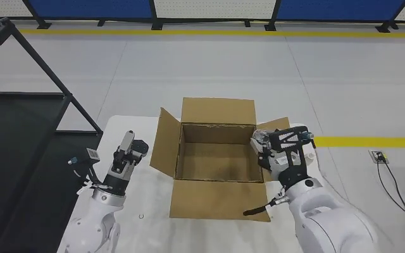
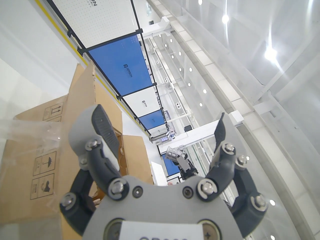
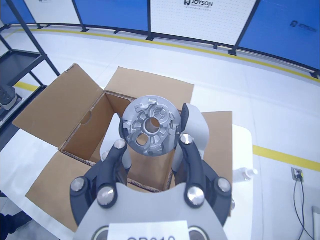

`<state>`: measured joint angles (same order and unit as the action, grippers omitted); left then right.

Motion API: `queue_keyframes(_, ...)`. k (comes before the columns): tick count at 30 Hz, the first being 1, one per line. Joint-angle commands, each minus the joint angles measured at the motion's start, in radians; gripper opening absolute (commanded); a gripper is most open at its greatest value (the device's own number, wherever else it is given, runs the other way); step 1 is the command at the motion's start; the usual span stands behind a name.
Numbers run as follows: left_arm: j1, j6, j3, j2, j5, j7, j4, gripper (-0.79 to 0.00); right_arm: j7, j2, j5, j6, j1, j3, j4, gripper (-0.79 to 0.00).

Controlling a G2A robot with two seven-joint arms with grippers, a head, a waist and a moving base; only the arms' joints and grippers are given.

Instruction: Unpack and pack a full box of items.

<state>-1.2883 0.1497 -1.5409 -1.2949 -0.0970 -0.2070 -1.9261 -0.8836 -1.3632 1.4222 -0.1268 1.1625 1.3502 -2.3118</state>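
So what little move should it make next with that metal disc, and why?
Probably ease the right pincer a bit further in over the opening, ready to lower. It is shut on the cast metal disc, held in the air close to the right-hand wall of the cardboard box. The flaps are folded out and the floor looks bare, so there seems to be room.

An industrial hall: blue and white partition panels [image 3: 195, 21], yellow floor line [image 1: 209, 32], high lit ceiling [image 2: 250, 51]
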Motion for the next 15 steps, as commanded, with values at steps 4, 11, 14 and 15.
queue_keyframes(4, 0.013, -0.007, 0.017, 0.000, 0.009, -0.012, 0.005, 0.000, 0.054, 0.004, -0.004, -0.051, 0.135, 0.107, -0.038, -0.785)
queue_keyframes(11, 0.050, -0.020, 0.021, 0.001, 0.016, -0.013, 0.028, 0.000, 0.187, 0.004, -0.160, -0.097, 0.382, 0.306, -0.038, -0.785)
queue_keyframes(14, 0.059, -0.024, 0.010, 0.002, 0.016, -0.008, 0.034, 0.000, 0.231, 0.002, -0.255, -0.091, 0.481, 0.384, -0.038, -0.785)
queue_keyframes(15, 0.060, -0.026, 0.007, 0.002, 0.014, -0.006, 0.035, 0.000, 0.238, 0.002, -0.275, -0.090, 0.501, 0.400, -0.038, -0.785)
